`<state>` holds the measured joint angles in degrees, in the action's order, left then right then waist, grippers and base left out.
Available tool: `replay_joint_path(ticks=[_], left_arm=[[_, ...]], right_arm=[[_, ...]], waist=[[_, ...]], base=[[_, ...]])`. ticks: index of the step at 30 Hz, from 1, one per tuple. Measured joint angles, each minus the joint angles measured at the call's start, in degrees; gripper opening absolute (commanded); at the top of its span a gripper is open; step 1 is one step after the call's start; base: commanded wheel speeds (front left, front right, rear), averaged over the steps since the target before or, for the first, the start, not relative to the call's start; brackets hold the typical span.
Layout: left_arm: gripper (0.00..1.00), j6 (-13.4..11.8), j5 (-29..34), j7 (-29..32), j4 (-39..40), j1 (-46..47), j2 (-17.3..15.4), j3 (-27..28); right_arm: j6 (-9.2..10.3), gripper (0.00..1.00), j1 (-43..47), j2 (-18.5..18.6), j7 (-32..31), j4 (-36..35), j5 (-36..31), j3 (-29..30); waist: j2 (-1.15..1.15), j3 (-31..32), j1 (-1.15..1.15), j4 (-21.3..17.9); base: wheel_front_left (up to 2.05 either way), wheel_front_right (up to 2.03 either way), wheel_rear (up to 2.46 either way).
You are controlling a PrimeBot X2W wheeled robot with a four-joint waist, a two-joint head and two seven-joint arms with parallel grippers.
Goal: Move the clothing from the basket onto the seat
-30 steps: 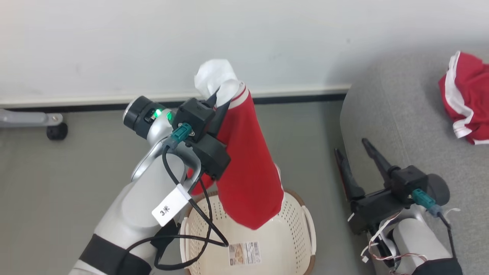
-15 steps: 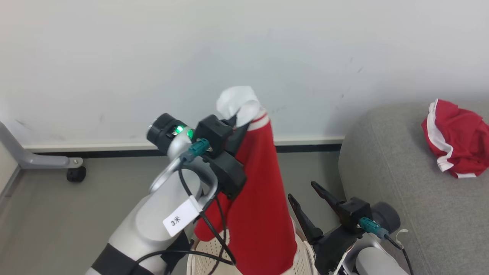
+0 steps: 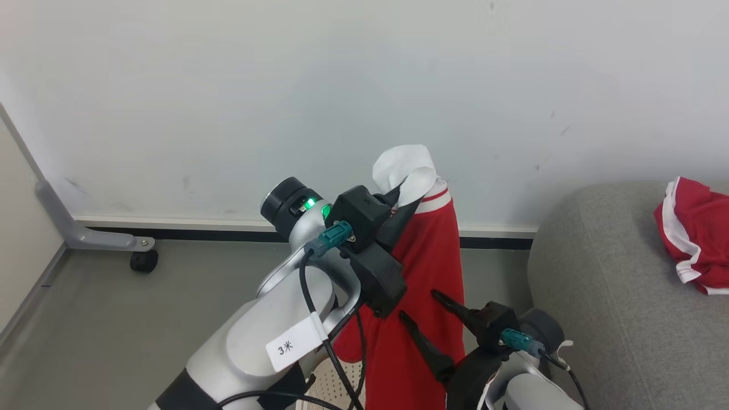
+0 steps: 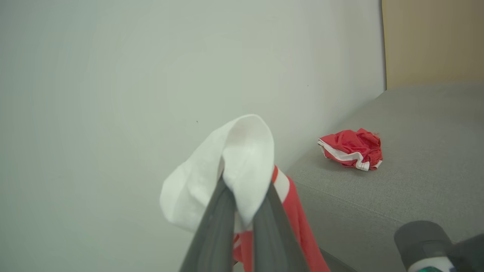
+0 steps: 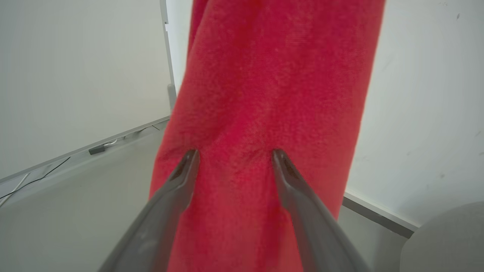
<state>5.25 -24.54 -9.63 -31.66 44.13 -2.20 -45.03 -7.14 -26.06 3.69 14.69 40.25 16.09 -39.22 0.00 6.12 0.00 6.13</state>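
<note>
1. Head view: The left gripper [image 3: 405, 196], with 2 long dark fingers, is up high in front of the white wall [image 3: 228, 85]. Its fingers are squeezed tight on the white top end of a hanging red garment [image 3: 430, 262], a soft cloth with thin white stripes. The cloth hangs straight down. A bit of the cream-white plastic basket [image 3: 326, 387] with little holes peeks in at the bottom edge, just beside the cloth. The right gripper [image 3: 418, 303] is lower, close to the hanging cloth. Its 2 dark fingers are spread apart with nothing between them. On the right is the big grey fabric seat [image 3: 603, 296] with round edges. A crumpled red garment [image 3: 697, 239] with white trim lies on it, well apart from both grippers.

2. Left wrist view: The 2 fingers meet and pinch the white cloth, which puffs out above them. The red part falls below. The crumpled red garment sits on the grey seat, near the wall.

3. Right wrist view: The 2 fingers stand wide apart. Their tips are right at the hanging red garment, but I cannot tell if they touch it. The grey floor [image 5: 75, 196] is behind.
</note>
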Motion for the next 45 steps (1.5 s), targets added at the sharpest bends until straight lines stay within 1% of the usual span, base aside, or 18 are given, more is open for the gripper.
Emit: replay_joint_path(ticks=[9, 10, 11, 12, 14, 16, 17, 22, 26, 32, 34, 36, 37, 38, 39, 40, 41, 45], left_arm=[[0.0, -1.29, -3.13, 0.94, 4.65, -0.01, -0.03, -3.78], [0.0, -1.3, -3.31, 1.04, 4.95, -0.01, -0.07, -4.04], [0.0, -1.4, -3.44, 1.05, 5.32, -0.01, -0.1, -4.34], [0.0, -1.81, -3.66, 1.13, 5.81, -0.01, -0.11, -4.66], [0.0, -2.07, -3.91, 1.48, 6.37, 0.0, -0.07, -4.88], [0.0, -2.42, -4.09, 1.59, 6.55, 0.0, -0.11, -4.88], [0.0, -2.49, -4.1, 1.74, 6.59, 0.0, -0.11, -4.88], [0.0, -3.24, -4.35, 2.24, 6.15, -0.07, -0.08, -4.3], [0.0, -4.1, -4.58, 2.49, 5.52, -1.38, -0.82, -3.01], [0.0, -5.42, -5.66, 2.55, 4.31, -3.48, -2.23, -1.53], [0.13, -5.86, -6.69, 2.48, 3.96, -4.65, -2.55, -1.12], [0.3, -6.3, -6.84, 2.4, 3.8, -5.91, -2.91, -0.77], [0.45, -6.34, -7.0, 2.34, 3.79, -6.48, -3.03, -0.48], [0.76, -6.59, -7.22, 1.87, 3.8, -6.98, -3.11, -0.22], [0.96, -6.84, -7.35, 1.58, 3.8, -7.36, -3.16, 0.01], [0.96, -6.94, -7.49, 1.36, 3.82, -7.71, -3.23, 0.2], [1.0, -7.33, -7.6, 1.05, 3.81, -8.14, -3.33, 0.32], [1.0, -7.78, -7.69, -0.19, 3.81, -9.91, -3.96, 0.76]], right_arm=[[0.0, 1.0, -4.19, -0.04, 0.0, 5.19, 3.46, -2.49], [0.0, 0.99, -4.59, -0.04, 0.0, 5.67, 3.87, -2.68], [0.0, 0.71, -5.04, -0.04, 0.0, 6.15, 4.46, -2.88], [0.0, 0.49, -5.49, -0.07, 0.0, 6.54, 5.12, -3.04], [0.0, 0.31, -6.56, -0.08, 0.0, 7.2, 5.75, -3.71], [0.0, 0.08, -7.67, -0.1, 0.0, 7.78, 6.25, -4.43], [0.0, 0.0, -8.05, -0.12, 0.0, 8.02, 6.54, -4.74], [0.0, 0.0, -8.6, -0.14, 0.0, 8.48, 8.38, -5.83], [-0.01, 0.0, -8.59, -0.15, 0.0, 8.16, 9.99, -6.59], [-0.01, 0.0, -7.05, 0.11, 0.0, 5.04, 12.18, -6.22], [-0.01, 0.0, -6.14, 0.92, -0.01, 3.83, 12.54, -5.75], [-0.01, 0.0, -5.31, 2.16, -0.01, 2.44, 12.73, -4.9], [-0.01, 0.0, -5.0, 2.81, -0.01, 1.82, 12.77, -4.42], [-0.01, 0.0, -4.86, 3.47, -0.01, 1.25, 12.81, -3.93], [-0.01, 0.0, -4.78, 4.1, -0.01, 0.6, 12.81, -3.37], [-0.01, 0.0, -4.76, 4.69, -0.01, 0.03, 12.81, -2.81], [-0.01, 0.0, -4.74, 5.27, -0.01, -0.58, 12.81, -2.23], [-0.01, 0.0, -4.7, 7.33, -0.01, -2.76, 12.77, -0.65]], waist=[[0.0, 0.37, 0.0, 1.8], [0.0, 0.4, 0.0, 1.99], [0.0, 0.42, 0.0, 2.18], [0.0, 0.43, 0.0, 2.38], [0.0, 0.38, 0.0, 2.73], [0.0, 0.27, 0.0, 2.93], [0.0, 0.21, 0.0, 3.0], [0.0, -0.05, 0.01, 3.15], [0.0, -0.27, 0.01, 2.25], [0.0, -0.37, 0.01, 0.52], [0.0, -0.35, 0.01, -0.18], [0.0, -0.3, 0.01, -0.92], [0.0, -0.28, 0.01, -1.3], [0.0, -0.26, 0.01, -1.71], [0.0, -0.25, 0.01, -2.11], [0.0, -0.24, 0.01, -2.52], [0.0, -0.23, 0.01, -2.95], [0.0, -0.23, 0.01, -4.74]], base=[[0.0, 0.0, 0.0], [0.0, 0.0, 0.0], [0.0, 0.0, 0.0], [0.0, 0.0, 0.0], [0.0, 0.0, 0.0], [0.0, 0.0, 0.0], [0.0, 0.0, 0.0], [0.0, 0.0, 0.0], [0.0, 0.0, 0.0], [0.0, 0.0, 0.0], [0.0, 0.0, 0.0], [0.0, 0.0, 0.0], [0.0, 0.0, 0.0], [0.0, 0.0, 0.0], [0.0, 0.0, 0.0], [0.0, 0.0, 0.0], [0.0, 0.0, 0.0], [0.0, 0.0, 0.0]])
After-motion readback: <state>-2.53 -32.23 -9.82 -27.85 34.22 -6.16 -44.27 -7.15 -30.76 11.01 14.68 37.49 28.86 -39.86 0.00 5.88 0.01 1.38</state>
